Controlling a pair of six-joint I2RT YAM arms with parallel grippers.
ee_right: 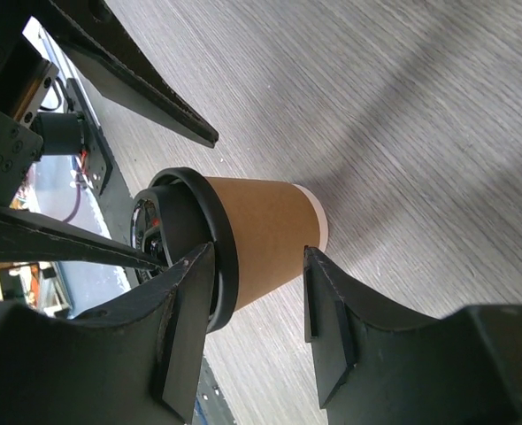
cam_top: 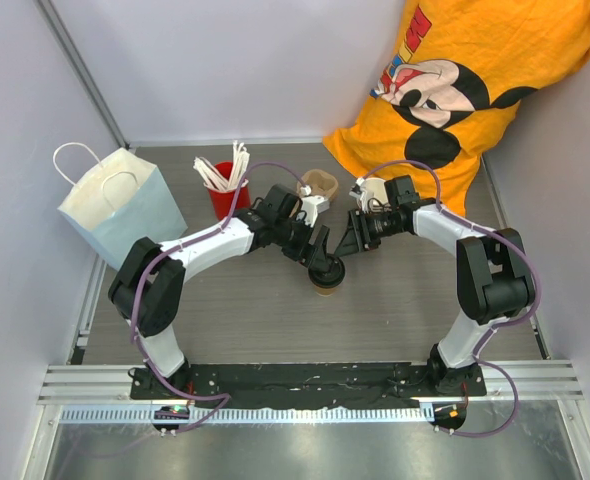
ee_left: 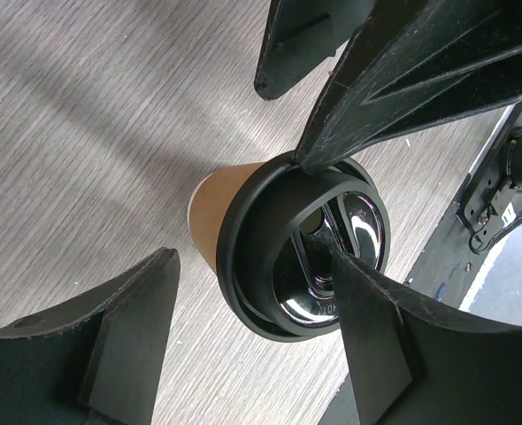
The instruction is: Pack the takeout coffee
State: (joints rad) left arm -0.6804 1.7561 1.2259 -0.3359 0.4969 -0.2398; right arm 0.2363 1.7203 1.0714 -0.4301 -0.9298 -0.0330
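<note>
At frame centre, upright on the grey desk [cam_top: 225,320]: small brown kraft paper cup [cam_top: 325,283], round black plastic lid [ee_left: 307,252]. Right end effector [ee_right: 252,297] touched the lid's edge; left end effector [ee_left: 318,235], part-open, straddled the lid rim.

Brown kraft cup [ee_right: 261,235] with glossy black lid [ee_left: 310,257], red cup [cam_top: 225,200] of seemingly white sticks, grey woodgrain table [cam_top: 275,320]

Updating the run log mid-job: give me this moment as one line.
stage: capping | cup: upright on table | lid: on cup | left gripper: jaws open over lid | right gripper: jaws part-open at lid rim | bag: untouched
</note>
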